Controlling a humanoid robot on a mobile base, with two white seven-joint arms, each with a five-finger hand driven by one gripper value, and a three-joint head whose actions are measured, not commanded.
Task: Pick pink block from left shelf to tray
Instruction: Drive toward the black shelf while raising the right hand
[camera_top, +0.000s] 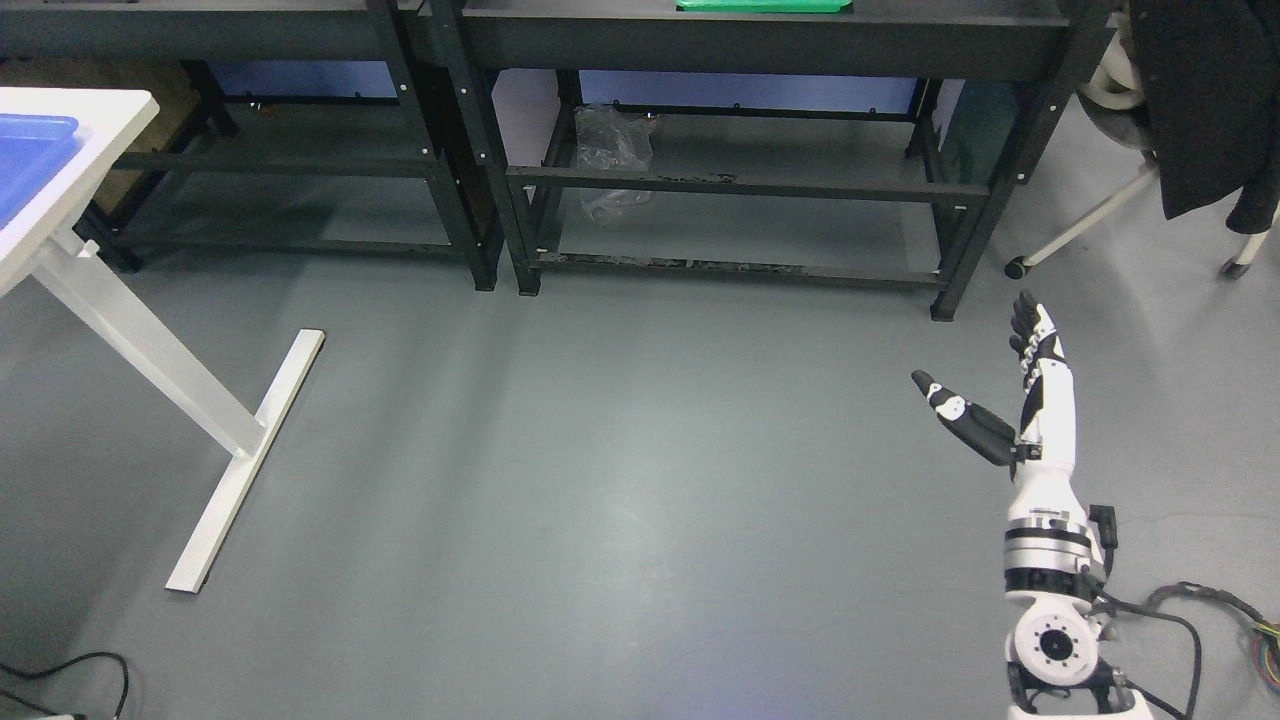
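My right hand (985, 375) rises from the lower right over the bare grey floor, fingers straight and thumb spread wide, holding nothing. It is well short of the black shelf units (740, 180) at the back. No pink block shows anywhere in the head view. A blue tray (30, 160) rests on the white table (95, 130) at the far left edge. A green flat object (765, 5) lies on the top of the right shelf unit, cut off by the picture's edge. My left arm is out of the picture.
A crumpled clear plastic bag (612, 150) lies on the right unit's lower shelf. The white table's leg and foot (240, 470) stretch across the floor at left. A wheeled chair with dark cloth (1200, 110) stands at the upper right. Cables (1200, 610) trail at the lower right.
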